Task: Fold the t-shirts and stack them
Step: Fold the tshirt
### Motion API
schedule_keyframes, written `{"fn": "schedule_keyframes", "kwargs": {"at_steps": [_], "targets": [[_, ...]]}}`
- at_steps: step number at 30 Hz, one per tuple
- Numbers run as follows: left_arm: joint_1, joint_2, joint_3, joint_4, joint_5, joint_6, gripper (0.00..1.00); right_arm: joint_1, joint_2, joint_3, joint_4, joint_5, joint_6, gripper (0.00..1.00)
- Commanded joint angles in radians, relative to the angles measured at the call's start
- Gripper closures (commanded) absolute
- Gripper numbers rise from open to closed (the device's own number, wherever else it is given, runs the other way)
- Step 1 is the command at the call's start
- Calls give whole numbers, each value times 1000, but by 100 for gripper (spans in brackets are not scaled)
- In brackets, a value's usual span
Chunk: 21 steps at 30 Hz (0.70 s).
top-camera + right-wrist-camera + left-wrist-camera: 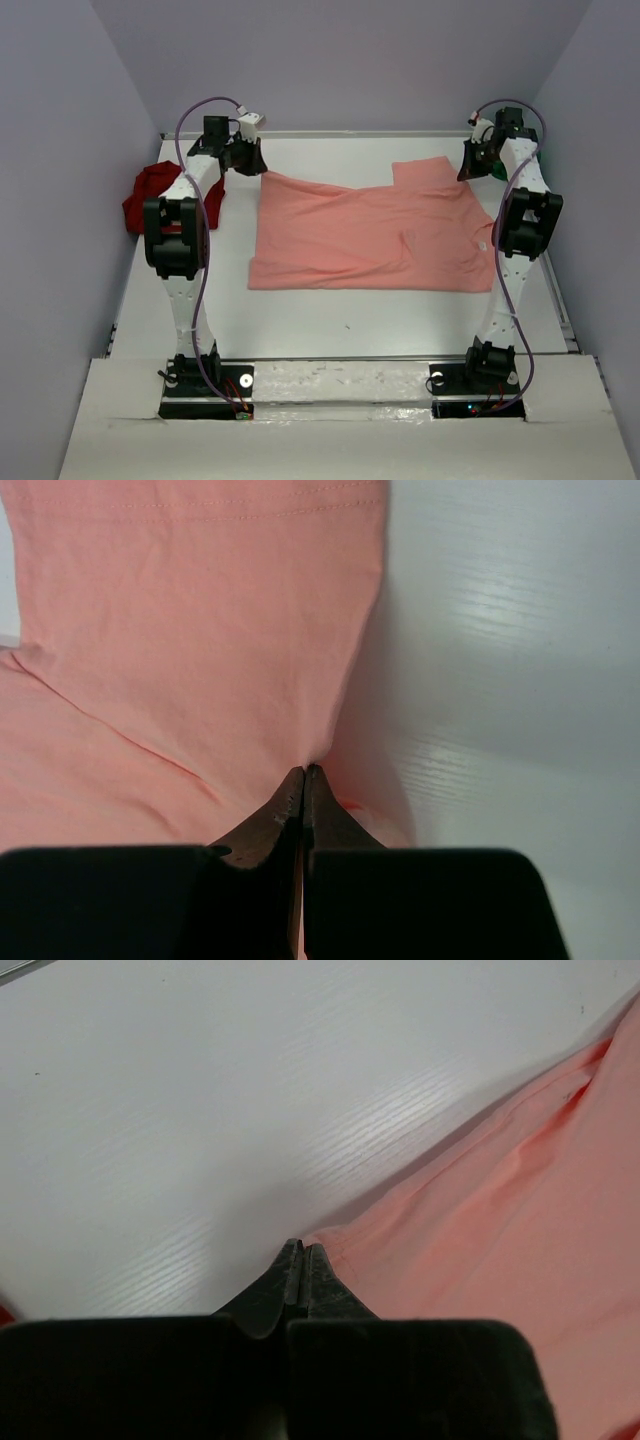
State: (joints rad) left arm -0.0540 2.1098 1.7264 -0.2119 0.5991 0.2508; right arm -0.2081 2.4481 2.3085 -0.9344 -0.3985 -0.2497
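The salmon-pink t-shirt (pixel 370 235) lies spread across the middle of the table. My left gripper (pixel 250 165) is shut on its far left corner and lifts the edge slightly; in the left wrist view the closed tips (pixel 303 1250) meet the pink cloth (pixel 520 1220). My right gripper (pixel 473 170) is shut on the far right edge by the sleeve; in the right wrist view the cloth (pixel 200 630) bunches at the closed tips (pixel 304 772). The dark red t-shirt (pixel 150 195) lies crumpled at the left. A bit of the bright green t-shirt (pixel 497 170) shows behind the right arm.
Grey walls enclose the white table (pixel 340 320) on the left, right and back. The arm bases stand at the near edge. The dark red shirt lies against the left wall, beside the left arm.
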Motion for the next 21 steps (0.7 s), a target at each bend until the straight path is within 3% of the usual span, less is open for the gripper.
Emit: {"fn": "schedule_keyframes", "kwargs": {"at_steps": [1, 21], "targets": [[14, -97, -13, 2, 13, 22, 100, 4, -96, -20, 6, 20, -25, 100], [46, -129, -74, 0, 25, 31, 100, 4, -184, -101, 16, 79, -65, 100]]}}
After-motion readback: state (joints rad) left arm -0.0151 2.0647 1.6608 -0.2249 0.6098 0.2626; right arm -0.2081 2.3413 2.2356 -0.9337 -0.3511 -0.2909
